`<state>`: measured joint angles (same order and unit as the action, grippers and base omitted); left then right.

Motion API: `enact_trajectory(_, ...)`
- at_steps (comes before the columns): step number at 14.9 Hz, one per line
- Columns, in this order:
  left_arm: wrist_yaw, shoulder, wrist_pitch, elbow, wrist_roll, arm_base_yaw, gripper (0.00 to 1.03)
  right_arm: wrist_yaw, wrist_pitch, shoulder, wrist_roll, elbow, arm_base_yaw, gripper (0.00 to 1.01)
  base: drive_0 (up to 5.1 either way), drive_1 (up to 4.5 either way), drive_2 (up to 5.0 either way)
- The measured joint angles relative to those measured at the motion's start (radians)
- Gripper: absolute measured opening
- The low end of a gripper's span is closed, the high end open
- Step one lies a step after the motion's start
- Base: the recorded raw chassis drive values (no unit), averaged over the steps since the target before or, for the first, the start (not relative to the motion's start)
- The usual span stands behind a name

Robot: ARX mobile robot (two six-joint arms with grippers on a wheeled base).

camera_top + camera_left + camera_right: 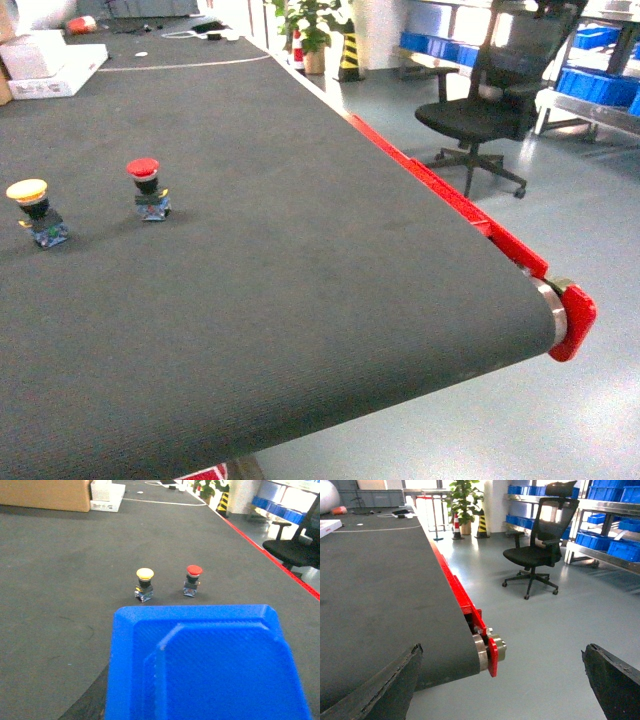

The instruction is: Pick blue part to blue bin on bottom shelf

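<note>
Looking down from the head view, a dark belt (300,250) with a red side rail (450,200) carries two push-buttons side by side near the left edge, one yellow-capped (35,210), one red-capped (147,187); no blue part or gripper shows here. An office chair (490,100) stands on the floor beyond.

From the left wrist, a blue part (205,665) fills the foreground, just short of both buttons; whether the left gripper clamps it cannot be told.

From the right wrist, the right gripper (505,685) hangs spread wide, empty, over the belt's end roller (487,650).
</note>
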<state>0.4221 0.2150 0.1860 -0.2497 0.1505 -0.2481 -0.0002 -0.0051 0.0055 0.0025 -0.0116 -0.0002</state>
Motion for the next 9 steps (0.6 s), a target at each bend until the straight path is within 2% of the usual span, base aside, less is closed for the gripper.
enact_trajectory(9,0.000,0.000,0.000,0.000,0.000,0.000,0.43,0.000,0.000,0.000,0.000,0.000,0.000,0.98,-1.6,-1.62,-1.6)
